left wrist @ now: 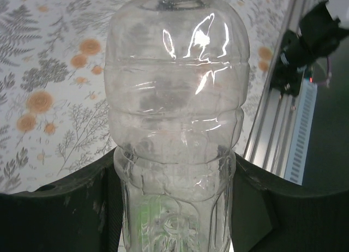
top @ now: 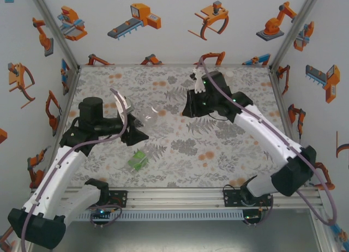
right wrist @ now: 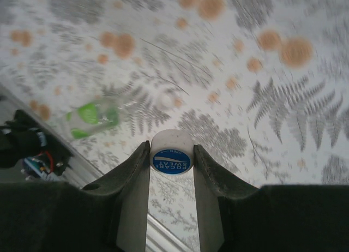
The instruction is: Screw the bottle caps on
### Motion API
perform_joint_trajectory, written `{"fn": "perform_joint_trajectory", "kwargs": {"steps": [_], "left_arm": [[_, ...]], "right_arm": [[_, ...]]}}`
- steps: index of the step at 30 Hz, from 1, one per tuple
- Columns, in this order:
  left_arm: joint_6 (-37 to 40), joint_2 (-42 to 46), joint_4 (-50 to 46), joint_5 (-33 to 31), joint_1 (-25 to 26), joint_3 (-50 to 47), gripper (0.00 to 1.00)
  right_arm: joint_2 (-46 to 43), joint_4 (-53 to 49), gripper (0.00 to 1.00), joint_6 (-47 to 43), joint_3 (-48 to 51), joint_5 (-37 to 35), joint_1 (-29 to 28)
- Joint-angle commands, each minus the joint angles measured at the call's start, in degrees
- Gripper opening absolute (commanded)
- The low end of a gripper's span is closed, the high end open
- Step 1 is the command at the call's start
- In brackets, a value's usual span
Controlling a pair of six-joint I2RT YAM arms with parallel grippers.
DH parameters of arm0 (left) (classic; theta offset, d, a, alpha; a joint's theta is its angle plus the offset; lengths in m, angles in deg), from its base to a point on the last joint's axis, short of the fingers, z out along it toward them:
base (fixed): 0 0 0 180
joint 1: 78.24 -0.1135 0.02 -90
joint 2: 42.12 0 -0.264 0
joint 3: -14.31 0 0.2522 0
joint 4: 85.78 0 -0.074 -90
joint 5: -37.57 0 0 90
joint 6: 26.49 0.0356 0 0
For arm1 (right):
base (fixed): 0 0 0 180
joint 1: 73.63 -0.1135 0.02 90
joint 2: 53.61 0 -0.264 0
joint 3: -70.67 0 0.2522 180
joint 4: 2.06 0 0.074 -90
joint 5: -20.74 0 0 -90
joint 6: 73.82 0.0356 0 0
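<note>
Clear plastic bottle [left wrist: 177, 126] is being clamped low on its body by the left gripper [left wrist: 174, 203], probably to steady it for capping. White cap [right wrist: 171, 149] is being pinched between the right gripper's [right wrist: 171, 154] narrow jaws, above the table [top: 229, 170], where a green bottle [top: 137, 160] lies.

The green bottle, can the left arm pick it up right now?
Probably not yet. The left gripper is shut on the clear bottle, so it has no room. The green bottle lies free on the table close by, nothing blocking it.
</note>
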Motion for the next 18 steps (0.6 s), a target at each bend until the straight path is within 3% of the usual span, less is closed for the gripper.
{"fn": "perform_joint_trajectory", "kwargs": {"steps": [1,4,8,18], "left_arm": [[11.8,-0.3,-5.9,3.2,1.9,3.0,0.0],[15.3,-0.7,-8.5,2.0,3.5,4.5,0.0],[17.0,-0.5,-9.6,0.2,5.5,5.5,0.0],[18.6,-1.8,-10.8,-2.3,9.3,7.0,0.0]], "right_arm": [[-5.6,9.1,0.02,-10.0,2.0,14.2,-0.2],[-9.2,14.8,0.01,-13.9,3.2,25.0,-0.2],[-9.1,10.6,0.0,-21.6,-0.5,33.9,-0.3],[-7.4,5.7,0.0,-34.1,-4.0,38.6,-3.1]]}}
